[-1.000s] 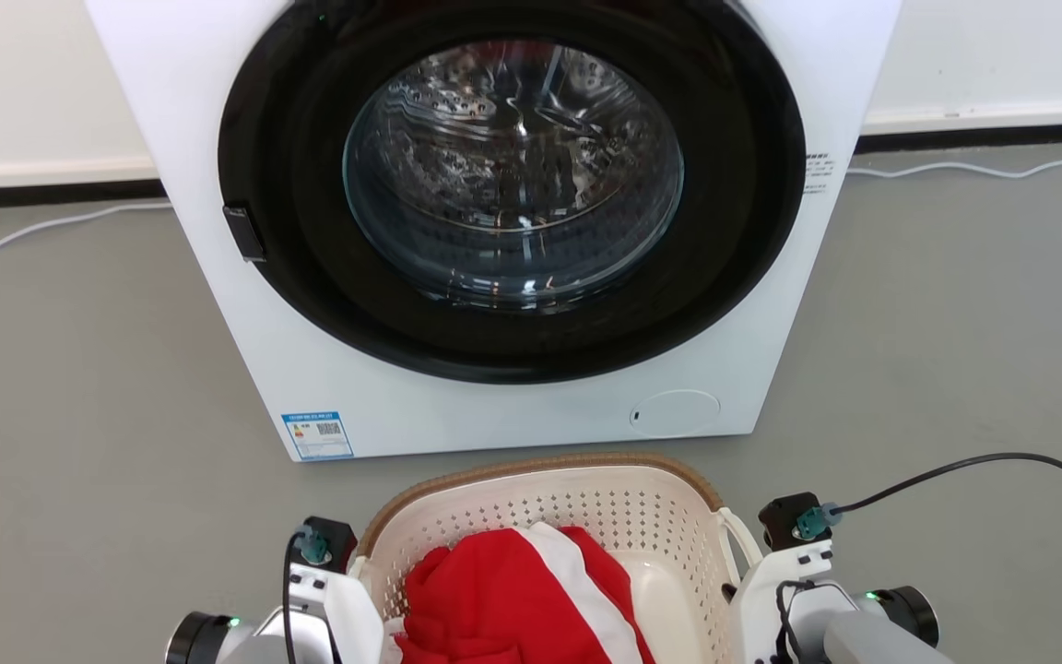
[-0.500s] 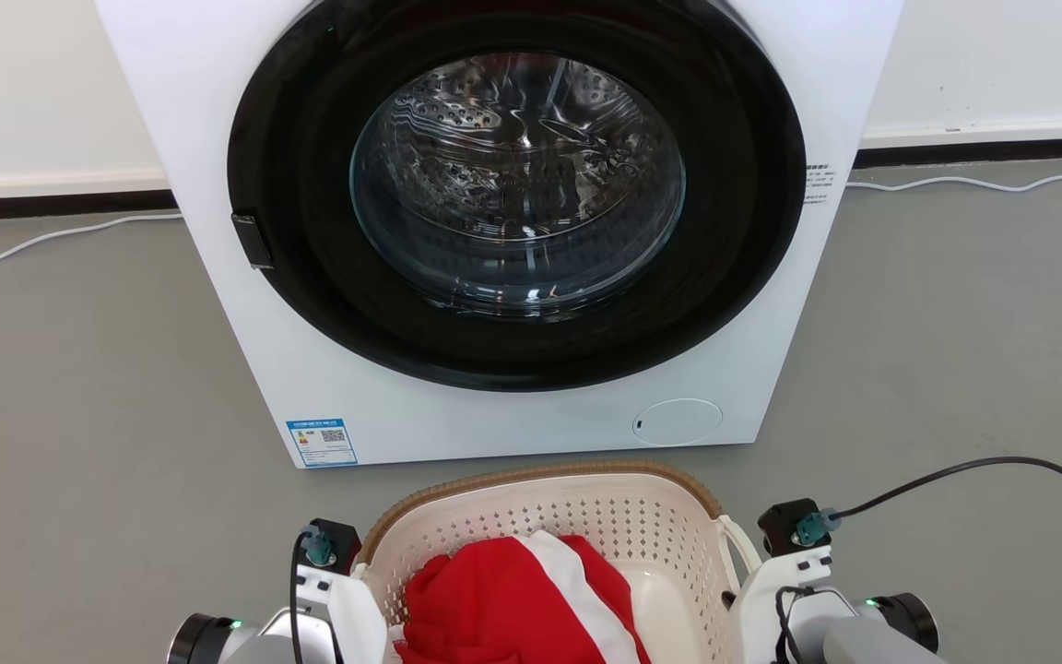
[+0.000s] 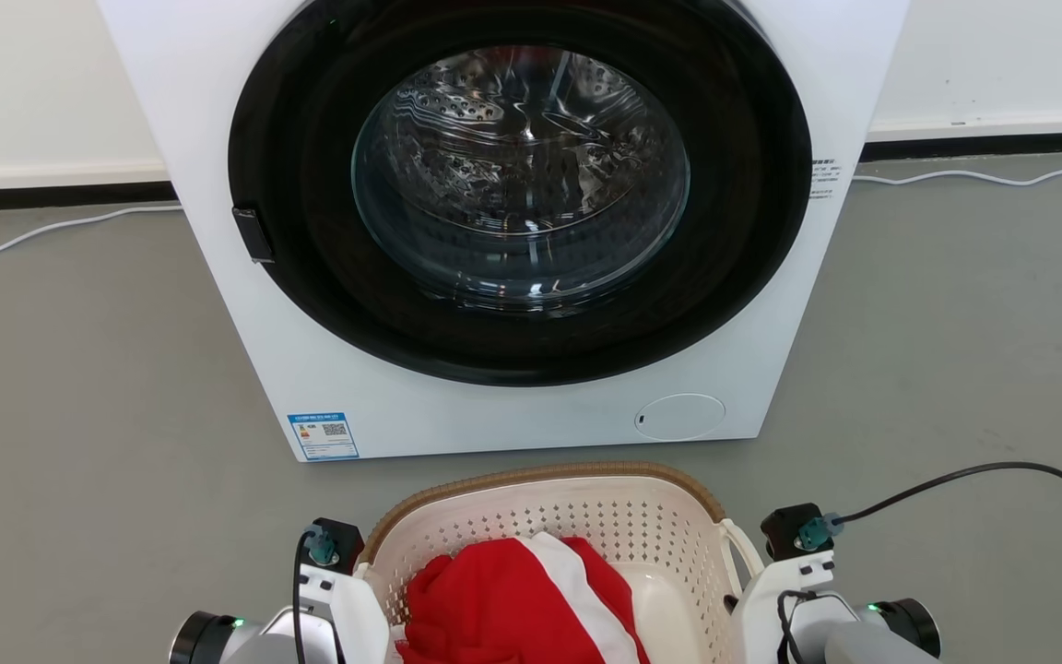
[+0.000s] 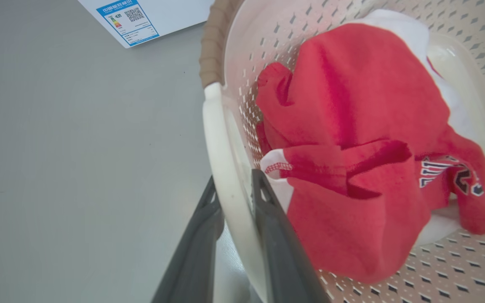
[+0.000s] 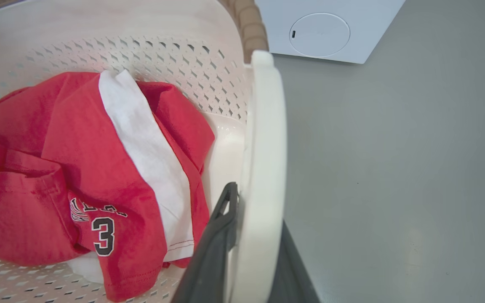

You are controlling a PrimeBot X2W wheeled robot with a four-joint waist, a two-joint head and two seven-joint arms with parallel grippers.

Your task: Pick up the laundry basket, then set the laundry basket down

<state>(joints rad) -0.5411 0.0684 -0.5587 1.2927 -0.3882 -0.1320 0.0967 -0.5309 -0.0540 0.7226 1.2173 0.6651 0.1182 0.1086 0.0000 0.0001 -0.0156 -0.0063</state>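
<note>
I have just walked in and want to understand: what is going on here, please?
The robot grips the laundry basket with both arms. Its left gripper is closed on the left handle, and its right gripper is closed on the right handle. A red and white shirt lies inside. The basket is just in front of a white washing machine; whether it is lifted or resting on the floor cannot be told.

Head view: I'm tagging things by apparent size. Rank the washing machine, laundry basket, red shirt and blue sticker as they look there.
1. washing machine
2. laundry basket, though the bottom edge cuts it off
3. red shirt, inside the basket, also cut off
4. blue sticker, on the machine's front
</note>
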